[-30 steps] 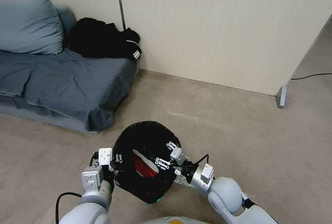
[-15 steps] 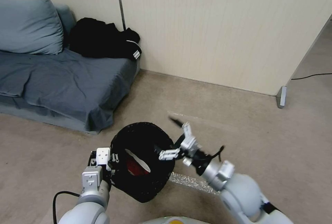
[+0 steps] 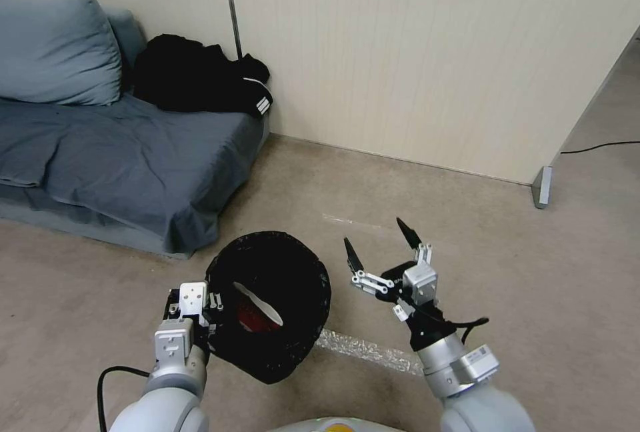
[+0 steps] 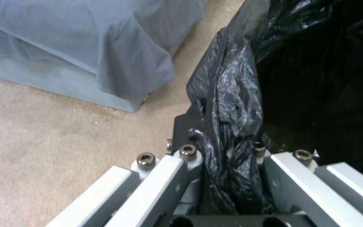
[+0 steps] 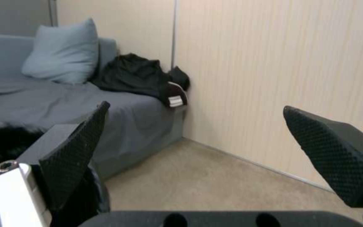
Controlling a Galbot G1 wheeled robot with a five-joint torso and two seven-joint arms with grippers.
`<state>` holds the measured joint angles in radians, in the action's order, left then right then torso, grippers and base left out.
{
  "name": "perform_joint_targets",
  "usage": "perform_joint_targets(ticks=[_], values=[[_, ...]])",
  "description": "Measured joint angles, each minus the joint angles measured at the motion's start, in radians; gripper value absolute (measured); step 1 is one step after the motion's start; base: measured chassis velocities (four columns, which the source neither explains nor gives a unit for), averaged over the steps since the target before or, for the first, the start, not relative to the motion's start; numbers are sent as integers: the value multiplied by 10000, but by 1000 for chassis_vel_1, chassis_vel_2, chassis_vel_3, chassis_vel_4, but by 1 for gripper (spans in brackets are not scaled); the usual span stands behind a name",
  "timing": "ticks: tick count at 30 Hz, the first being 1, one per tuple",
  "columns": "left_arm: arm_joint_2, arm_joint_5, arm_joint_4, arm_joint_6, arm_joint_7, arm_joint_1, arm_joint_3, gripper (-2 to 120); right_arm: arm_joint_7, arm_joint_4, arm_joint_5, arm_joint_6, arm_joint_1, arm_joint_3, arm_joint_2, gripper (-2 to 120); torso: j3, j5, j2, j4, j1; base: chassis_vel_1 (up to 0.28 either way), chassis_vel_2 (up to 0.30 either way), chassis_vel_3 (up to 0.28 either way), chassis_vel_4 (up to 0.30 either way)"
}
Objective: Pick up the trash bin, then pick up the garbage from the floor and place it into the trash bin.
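Lower centre of the head view: left pincer clamped on the round black-bag-lined trash bin; right pincer apart, empty. Keep your bin upright.

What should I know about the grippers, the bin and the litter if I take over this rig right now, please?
Left gripper: shut on the trash bin, clamping its black-bagged rim; the bin is held up, tilted, in front of the robot.
Right gripper: open and empty, beside the bin, over bare carpet.
In the bin: a red-and-white paper cup.
Done: bin picked up, cup inside.
Left: a foil strip lies on the carpet below the bin; whether it counts as garbage is unclear.
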<state>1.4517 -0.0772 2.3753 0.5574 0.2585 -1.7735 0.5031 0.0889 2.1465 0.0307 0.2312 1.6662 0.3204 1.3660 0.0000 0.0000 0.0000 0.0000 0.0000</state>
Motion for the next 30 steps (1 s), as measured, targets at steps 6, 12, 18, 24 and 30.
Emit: perform_joint_targets(ticks=[6,12,18,24,30], values=[[16,-100,142,41,82,-84,12,3,26,-470,264,384,-236,-13,135,100,0,1,0,0,0,0,0,0,0],[64,-104,163,59,98,-162,17,3,33,-810,337,834,-244,-105,229,100,0,0,0,0,0,12,18,18,21],[82,-137,166,63,98,-295,59,3,-3,-865,370,865,-364,-91,214,100,0,-1,0,1,0,78,80,61,73],[137,-188,225,98,104,-320,42,3,-155,-860,393,839,-506,-152,219,100,0,0,0,0,0,92,98,90,94],[190,-189,284,104,112,-428,29,3,-189,-860,405,790,-599,-146,193,100,0,-1,0,1,0,120,117,123,122]])
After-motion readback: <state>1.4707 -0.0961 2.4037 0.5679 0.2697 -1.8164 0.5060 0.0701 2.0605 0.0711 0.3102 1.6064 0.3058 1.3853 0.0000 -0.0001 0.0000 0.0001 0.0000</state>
